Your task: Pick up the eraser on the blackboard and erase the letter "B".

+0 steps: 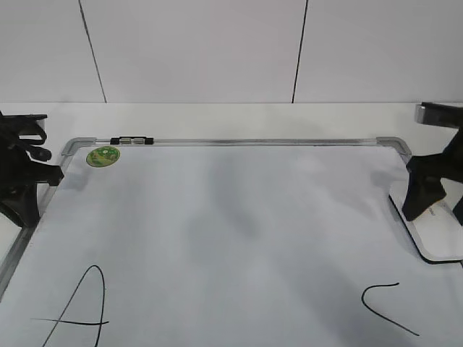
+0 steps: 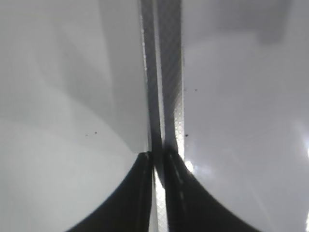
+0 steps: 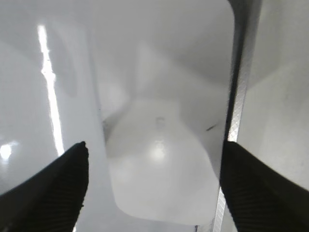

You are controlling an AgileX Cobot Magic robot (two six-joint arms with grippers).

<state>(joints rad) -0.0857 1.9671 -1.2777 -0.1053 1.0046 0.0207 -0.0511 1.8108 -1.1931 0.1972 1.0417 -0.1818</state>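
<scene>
The eraser (image 1: 438, 230) lies flat on the blackboard (image 1: 239, 217) at its right edge, just inside the silver frame. The right gripper (image 3: 154, 179) hangs directly above the eraser with its fingers spread wide, one to each side of the white block. The left gripper (image 2: 158, 164) sits over the blackboard's left frame rail, fingers pressed together on nothing.

Left gripper (image 1: 22, 181) is parked low at the left side with its jaws pressed together, basically no gap. Right gripper (image 3: 154, 179) is over on the right, pointing down, fingers (image 3: 53, 188) spread wide.
</scene>
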